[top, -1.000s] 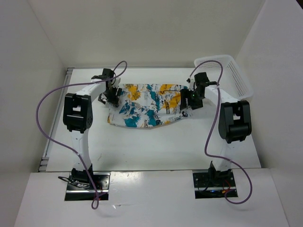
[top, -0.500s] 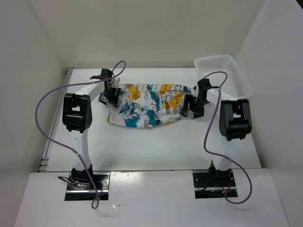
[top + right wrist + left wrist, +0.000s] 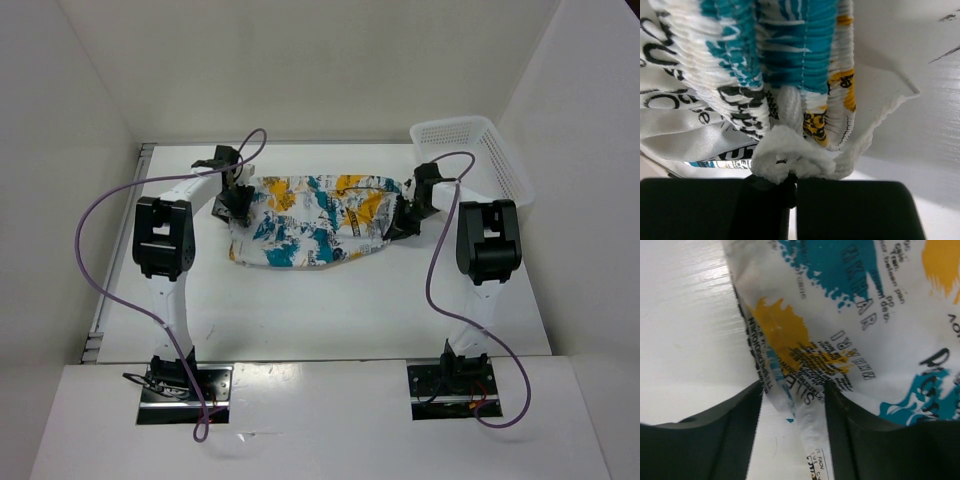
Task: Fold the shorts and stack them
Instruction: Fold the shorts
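Newly closed, the right gripper (image 3: 790, 182) pinches only the shorts' drawstring; the left gripper (image 3: 792, 425), jaws apart astride the hem, should clamp fully before both lift.

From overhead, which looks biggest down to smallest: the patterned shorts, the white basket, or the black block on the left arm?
Largest: shorts.
Next: white basket.
Smallest: black block on the left arm, even though it sits raised, nearer the camera.
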You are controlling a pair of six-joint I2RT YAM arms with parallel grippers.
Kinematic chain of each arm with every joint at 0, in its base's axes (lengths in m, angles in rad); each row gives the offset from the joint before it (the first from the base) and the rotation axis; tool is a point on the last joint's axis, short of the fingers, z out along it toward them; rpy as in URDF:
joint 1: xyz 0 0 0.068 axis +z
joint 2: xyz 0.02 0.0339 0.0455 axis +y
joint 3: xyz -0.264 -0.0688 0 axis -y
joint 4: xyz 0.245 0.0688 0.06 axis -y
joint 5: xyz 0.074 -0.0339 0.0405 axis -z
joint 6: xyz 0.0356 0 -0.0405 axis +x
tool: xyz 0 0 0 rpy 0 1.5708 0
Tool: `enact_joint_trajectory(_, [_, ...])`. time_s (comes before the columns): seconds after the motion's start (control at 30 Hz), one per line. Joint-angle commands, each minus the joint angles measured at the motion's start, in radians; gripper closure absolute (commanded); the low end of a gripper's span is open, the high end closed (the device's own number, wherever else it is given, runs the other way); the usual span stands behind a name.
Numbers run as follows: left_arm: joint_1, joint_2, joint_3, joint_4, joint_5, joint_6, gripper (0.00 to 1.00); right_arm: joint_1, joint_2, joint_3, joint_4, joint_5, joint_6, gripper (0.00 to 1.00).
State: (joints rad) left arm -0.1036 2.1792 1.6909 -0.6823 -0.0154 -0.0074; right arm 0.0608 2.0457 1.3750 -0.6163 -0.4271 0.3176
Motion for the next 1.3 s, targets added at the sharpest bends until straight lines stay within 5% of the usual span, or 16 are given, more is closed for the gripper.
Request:
enact_joint_trajectory(0.0, [0.002,0.073,-0.02,-0.048,-0.04,0.007,0.43,0.002,0.005,0.004,0.024,0.053,-0.024,1.0])
enact_joint_trajectory(0.13, [0.002,0.082,-0.002,-0.048,-0.04,0.007,0.75,0.002,-0.065,0.015,0.024,0.103,-0.06,1.0])
enact_joint_trajectory(0.33, [0.002,0.053,0.016,-0.057,0.018,0.007,0.85,0.013,-0.218,0.047,0.004,0.262,-0.198,1.0])
enact_joint_trajectory(0.43, [-0.036,0.031,0.027,-0.057,0.019,0.007,0.8,0.057,-0.289,0.091,0.013,0.364,-0.296,1.0])
enact_joint_trajectory(0.53, [-0.077,0.004,0.036,-0.057,0.019,0.007,0.51,0.111,-0.349,0.091,0.023,0.442,-0.38,1.0])
enact_joint_trajectory(0.73, [-0.09,-0.064,0.056,-0.057,0.019,0.007,0.39,0.154,-0.412,0.082,0.023,0.453,-0.411,1.0])
enact_joint_trajectory(0.87, [-0.09,-0.055,0.056,-0.068,0.037,0.007,0.36,0.227,-0.411,0.11,0.032,0.479,-0.497,1.0])
enact_joint_trajectory(1.13, [-0.09,0.048,0.07,-0.059,0.046,0.007,0.36,0.575,-0.259,0.262,0.045,0.606,-0.77,1.0])
enact_joint_trajectory(1.27, [-0.09,0.076,0.079,-0.059,0.08,0.007,0.55,0.697,-0.161,0.366,0.056,0.622,-0.802,1.0])
